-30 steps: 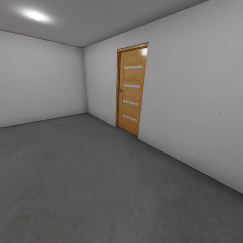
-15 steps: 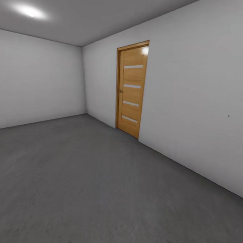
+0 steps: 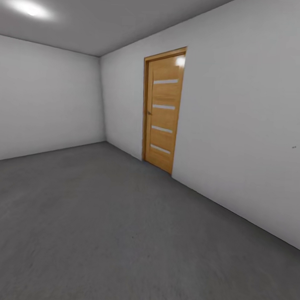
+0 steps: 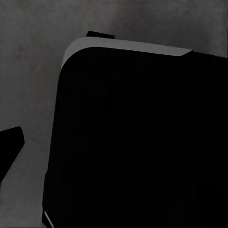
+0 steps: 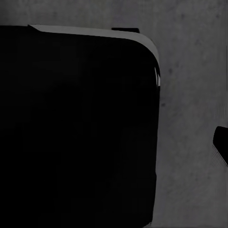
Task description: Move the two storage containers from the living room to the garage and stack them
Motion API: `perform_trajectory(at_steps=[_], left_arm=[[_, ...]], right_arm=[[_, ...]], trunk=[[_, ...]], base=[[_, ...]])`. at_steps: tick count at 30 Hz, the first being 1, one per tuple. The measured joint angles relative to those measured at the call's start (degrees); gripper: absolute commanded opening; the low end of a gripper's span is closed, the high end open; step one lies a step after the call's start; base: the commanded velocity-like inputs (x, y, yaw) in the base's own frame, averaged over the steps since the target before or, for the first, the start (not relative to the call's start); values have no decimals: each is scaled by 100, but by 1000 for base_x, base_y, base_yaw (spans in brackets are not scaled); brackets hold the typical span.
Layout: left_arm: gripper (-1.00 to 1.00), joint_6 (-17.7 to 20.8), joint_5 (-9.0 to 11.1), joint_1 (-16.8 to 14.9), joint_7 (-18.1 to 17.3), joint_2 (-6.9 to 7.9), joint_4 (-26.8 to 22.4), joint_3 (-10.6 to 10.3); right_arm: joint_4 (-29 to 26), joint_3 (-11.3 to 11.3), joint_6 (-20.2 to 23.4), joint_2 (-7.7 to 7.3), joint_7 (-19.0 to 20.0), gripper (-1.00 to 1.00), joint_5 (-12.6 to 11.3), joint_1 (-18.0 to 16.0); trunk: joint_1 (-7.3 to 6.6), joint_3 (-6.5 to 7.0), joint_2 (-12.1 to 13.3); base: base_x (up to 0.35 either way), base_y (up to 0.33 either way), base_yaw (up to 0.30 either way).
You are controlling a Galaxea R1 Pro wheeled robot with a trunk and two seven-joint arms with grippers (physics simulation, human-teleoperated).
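I am in the garage, a bare room with white walls and a dark grey speckled floor (image 3: 98,226). The two storage containers are out of view. In the left wrist view a dark fingertip (image 4: 10,145) pokes in at the picture's edge over the grey floor (image 4: 28,71), beside a large black rounded body (image 4: 142,142) of the robot. The right wrist view shows the same: a dark fingertip (image 5: 221,142) at the edge, grey floor (image 5: 190,95), and the black rounded body (image 5: 76,123). Nothing shows between the fingers.
A shut wooden door (image 3: 162,109) with several pale horizontal strips stands in the right-hand wall (image 3: 247,128). The far wall (image 3: 47,102) meets it at a corner behind. A round ceiling light (image 3: 27,7) glows at the upper left. Open floor stretches ahead.
The whole head view has shifted a little: the door looks slightly larger and the ceiling light has slid towards the upper left, so the camera has moved. Nothing in the room has moved.
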Motion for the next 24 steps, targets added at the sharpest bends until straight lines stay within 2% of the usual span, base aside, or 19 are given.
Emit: perform_trajectory(at_steps=[24], left_arm=[[100,-1,0,3,-1,2,1,0]], right_arm=[[0,-1,27,-4,5,100,-23,0]], trunk=[[0,0,0]], base=[[323,0,0]])
